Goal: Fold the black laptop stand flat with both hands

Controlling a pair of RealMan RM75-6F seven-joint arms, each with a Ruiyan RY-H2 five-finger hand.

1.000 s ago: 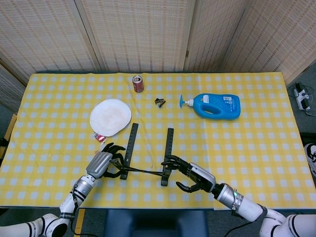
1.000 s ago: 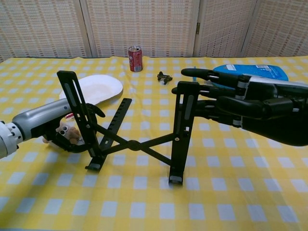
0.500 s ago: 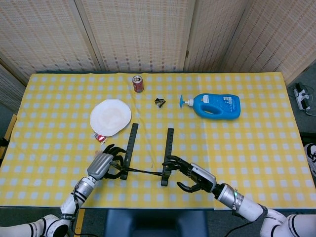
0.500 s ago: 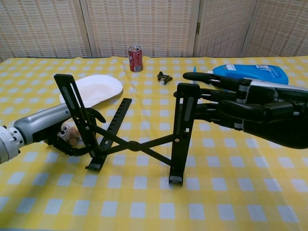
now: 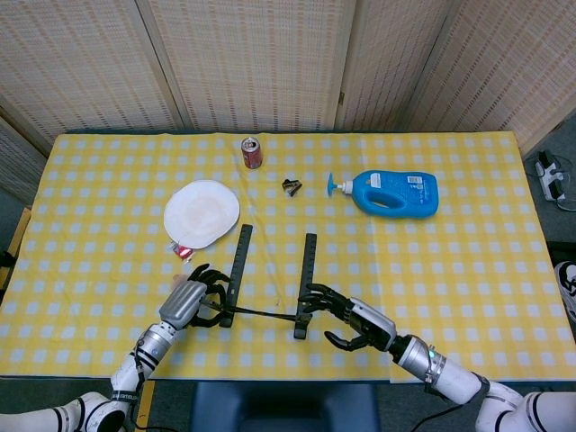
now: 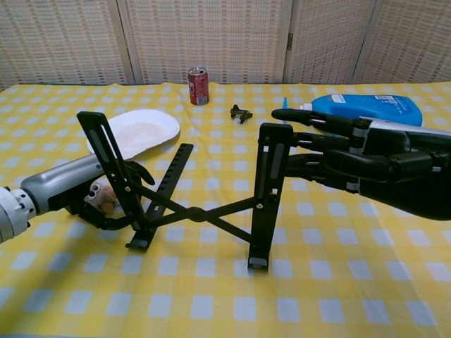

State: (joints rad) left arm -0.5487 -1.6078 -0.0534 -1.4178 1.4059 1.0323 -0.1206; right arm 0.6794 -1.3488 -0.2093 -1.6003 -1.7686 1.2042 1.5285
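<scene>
The black laptop stand (image 5: 270, 286) stands unfolded near the table's front edge, its two rails tilted up and joined by crossed braces (image 6: 192, 212). My left hand (image 5: 191, 300) curls its fingers around the lower part of the left rail (image 6: 113, 169) and holds it. My right hand (image 5: 356, 324) is at the right rail (image 6: 270, 176), fingers stretched out beside and behind the rail's upper end, thumb apart. From these views I cannot tell whether those fingers (image 6: 317, 141) press on the rail.
A white plate (image 5: 202, 212) lies behind the left rail, with a small toy (image 6: 97, 198) beside my left hand. Further back are a red can (image 5: 251, 153), a small black clip (image 5: 291, 186) and a blue bottle (image 5: 389, 193) lying on its side.
The left rail has leaned a little further left with my left hand on it. My right hand has drawn slightly to the right, still at the right rail.
</scene>
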